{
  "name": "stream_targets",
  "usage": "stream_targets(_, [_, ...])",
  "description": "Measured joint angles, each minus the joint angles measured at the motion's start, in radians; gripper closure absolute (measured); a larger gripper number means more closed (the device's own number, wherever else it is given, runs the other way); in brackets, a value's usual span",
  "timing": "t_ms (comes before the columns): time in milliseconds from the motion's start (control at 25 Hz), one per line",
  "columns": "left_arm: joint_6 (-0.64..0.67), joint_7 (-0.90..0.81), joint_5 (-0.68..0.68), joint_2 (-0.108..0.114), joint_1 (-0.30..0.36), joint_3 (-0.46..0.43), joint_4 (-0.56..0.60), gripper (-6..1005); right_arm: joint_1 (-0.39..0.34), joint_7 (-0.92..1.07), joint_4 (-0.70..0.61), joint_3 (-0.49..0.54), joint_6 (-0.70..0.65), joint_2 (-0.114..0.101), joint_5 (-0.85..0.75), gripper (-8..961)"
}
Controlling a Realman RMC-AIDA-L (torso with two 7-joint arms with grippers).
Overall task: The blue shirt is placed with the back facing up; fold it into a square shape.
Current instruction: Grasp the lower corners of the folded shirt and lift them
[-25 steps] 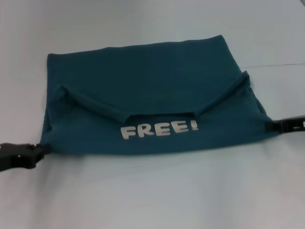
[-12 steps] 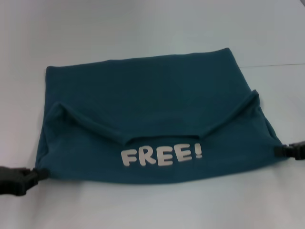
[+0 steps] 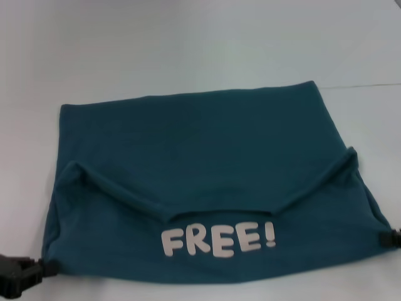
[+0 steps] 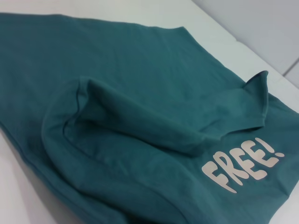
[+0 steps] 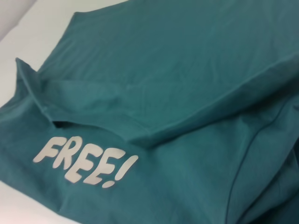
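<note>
The jaws of the left gripper (image 3: pixel 47 268) look closed on the near left corner of the blue shirt (image 3: pixel 200 157), low at the left edge of the head view. Across the garment, the right gripper (image 3: pixel 387 238) shows only as a dark tip touching the near right corner; it appears to pinch the cloth there, though its jaws are mostly out of view.

The shirt lies spread on the bench (image 3: pixel 188 44) in front of the robot, held at both near corners. A flap has been folded over so the white lettering (image 3: pixel 218 241) faces up along the near edge, and angled creases run from each side toward the middle. By my judgement the fold is partly done: the shape is a wide rectangle with loose, puffed edges, so at least one more fold and some flattening remain.

The bench is pale and plain. A thin seam line crosses it at far right; nothing of the room shows beyond.
</note>
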Motion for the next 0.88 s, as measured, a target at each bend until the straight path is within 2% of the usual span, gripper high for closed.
stream_targets(520, [0.184,0.003,0.06,0.013,0.031,-0.091,0.024,932,-0.101,-0.072,-0.012,0.063,-0.162,-0.007,-0.013,886])
stream_targets(880, [0.232,0.0,0.069,0.013,0.049,-0.112,0.032,932,-0.11,-0.085,-0.012,0.105,-0.219,-0.006,-0.07,879])
